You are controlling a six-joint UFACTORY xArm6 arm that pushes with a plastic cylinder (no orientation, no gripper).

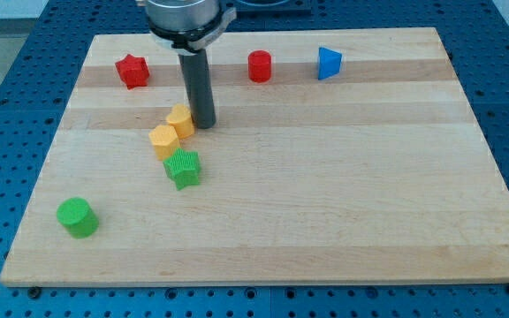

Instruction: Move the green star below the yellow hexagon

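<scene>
The green star (183,168) lies left of the board's middle. A yellow hexagon (163,140) sits just above and left of it, touching or nearly touching. A second yellow block (180,120), its shape unclear, sits above and right of the hexagon. My tip (203,124) is down on the board right beside that second yellow block, on its right side, above the green star.
A red star (132,71), a red cylinder (260,66) and a blue block (329,63) stand along the view's top. A green cylinder (78,217) is at the bottom left. The wooden board (343,194) ends on all sides at a blue perforated table.
</scene>
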